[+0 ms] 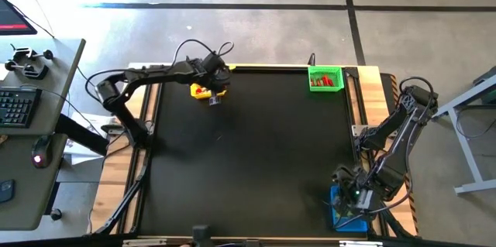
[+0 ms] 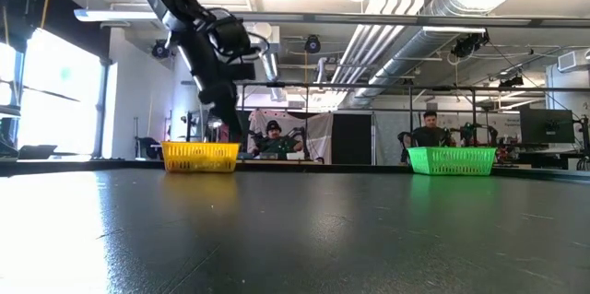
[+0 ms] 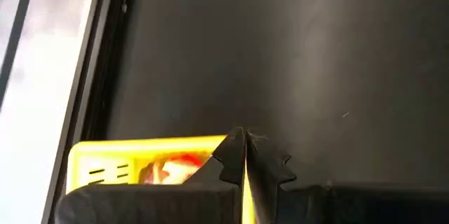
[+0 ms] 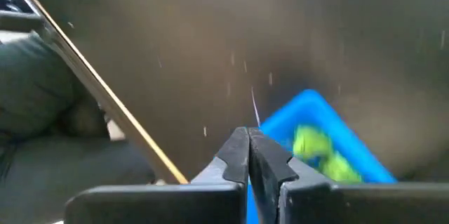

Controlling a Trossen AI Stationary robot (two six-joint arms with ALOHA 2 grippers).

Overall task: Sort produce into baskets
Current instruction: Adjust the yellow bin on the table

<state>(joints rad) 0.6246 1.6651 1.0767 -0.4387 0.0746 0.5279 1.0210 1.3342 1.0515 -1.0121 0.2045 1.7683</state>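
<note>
A yellow basket (image 1: 203, 90) stands at the table's far left with red and pale produce (image 3: 172, 168) inside. My left gripper (image 3: 244, 140) is shut and hangs just above the basket's right end (image 1: 215, 98), holding nothing. A green basket (image 1: 325, 78) at the far right holds red (image 1: 328, 82) and green pieces. A blue basket (image 4: 330, 147) at the near right corner holds green chunks (image 4: 312, 143). My right gripper (image 4: 249, 136) is shut above that basket, holding nothing.
The wide black mat (image 1: 248, 154) lies bare between the baskets. Wooden table edges (image 1: 372, 100) frame it. A desk with a keyboard (image 1: 15, 108) stands beyond the left side. People sit in the room behind the far edge (image 2: 429, 128).
</note>
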